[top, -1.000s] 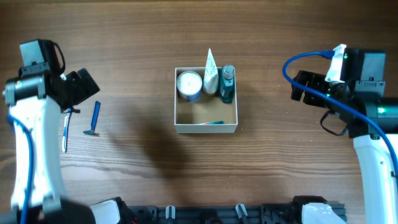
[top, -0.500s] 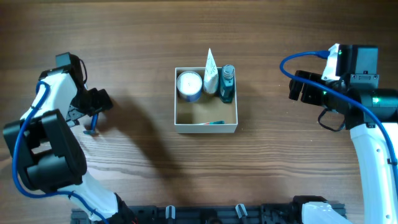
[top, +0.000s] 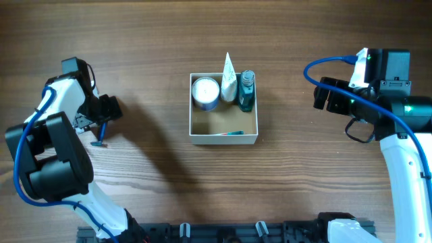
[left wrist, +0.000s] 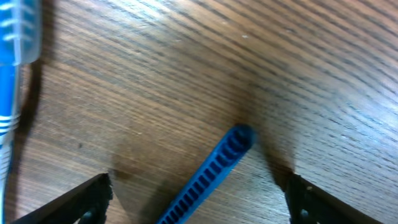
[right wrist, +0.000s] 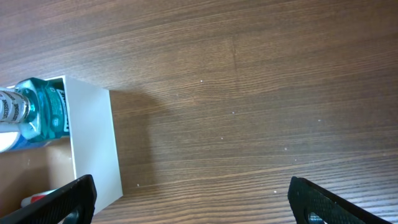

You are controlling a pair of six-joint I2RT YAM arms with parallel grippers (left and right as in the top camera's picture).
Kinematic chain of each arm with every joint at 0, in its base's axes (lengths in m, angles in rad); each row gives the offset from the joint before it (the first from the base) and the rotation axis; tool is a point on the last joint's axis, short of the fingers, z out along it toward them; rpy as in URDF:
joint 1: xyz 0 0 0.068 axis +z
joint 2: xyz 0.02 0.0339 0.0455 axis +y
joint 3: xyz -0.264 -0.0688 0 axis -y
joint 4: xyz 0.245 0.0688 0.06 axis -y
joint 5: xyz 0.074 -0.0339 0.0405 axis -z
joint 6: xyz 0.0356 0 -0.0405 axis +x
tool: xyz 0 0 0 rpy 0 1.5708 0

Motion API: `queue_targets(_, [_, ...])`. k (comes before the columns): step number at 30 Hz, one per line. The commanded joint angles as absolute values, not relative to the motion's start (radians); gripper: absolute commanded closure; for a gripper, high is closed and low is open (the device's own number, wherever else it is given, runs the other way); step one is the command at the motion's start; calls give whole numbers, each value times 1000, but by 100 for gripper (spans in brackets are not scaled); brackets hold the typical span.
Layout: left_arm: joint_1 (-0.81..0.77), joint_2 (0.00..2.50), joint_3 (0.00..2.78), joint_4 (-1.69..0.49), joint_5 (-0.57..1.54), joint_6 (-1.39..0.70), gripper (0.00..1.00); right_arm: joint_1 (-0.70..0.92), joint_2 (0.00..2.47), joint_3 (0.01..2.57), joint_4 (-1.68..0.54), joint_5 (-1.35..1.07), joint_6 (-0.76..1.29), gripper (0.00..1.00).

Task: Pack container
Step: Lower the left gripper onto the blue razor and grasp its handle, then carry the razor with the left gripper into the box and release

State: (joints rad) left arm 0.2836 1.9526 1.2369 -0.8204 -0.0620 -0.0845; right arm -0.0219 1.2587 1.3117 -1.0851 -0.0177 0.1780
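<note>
Left gripper, jaws spread, straddles the blue razor by the desk's left edge; next you probably close, then lift.

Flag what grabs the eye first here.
The white-walled container sits at centre, with a jar, a white tube and a teal bottle lined along its far wall. At far left, the left pincer hangs open over a blue razor lying on the table.
</note>
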Motion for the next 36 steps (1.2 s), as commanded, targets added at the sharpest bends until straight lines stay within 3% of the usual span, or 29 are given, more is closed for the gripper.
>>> queue_targets(1, [285, 1996, 1227, -823, -36, -56, 32, -24, 1266, 1314, -1085, 0, 163, 0])
queue_targets(3, [285, 1996, 1227, -823, -22, -56, 46, -24, 1266, 1314, -1085, 0, 163, 0])
queue_targets(7, [285, 1996, 1227, -826, -12, -56, 55, -24, 1266, 1314, -1086, 0, 163, 0])
queue_targets(9, [285, 1996, 1227, -830, -12, -56, 69, -24, 1266, 1314, -1086, 0, 164, 0])
queue_targets(14, [284, 1996, 1227, -831, -12, -56, 73, -24, 1266, 1314, -1086, 0, 164, 0])
queue_targets(23, [278, 1993, 1227, -849, -12, -56, 96, -24, 1266, 1314, -1085, 1, 163, 0])
queue_targets(31, [207, 1820, 1274, -895, -11, -56, 96, -24, 1266, 1314, -1085, 1, 163, 0])
queue_targets(36, [25, 1549, 1295, -900, 22, 79, 96, -24, 1266, 1314, -1085, 1, 163, 0])
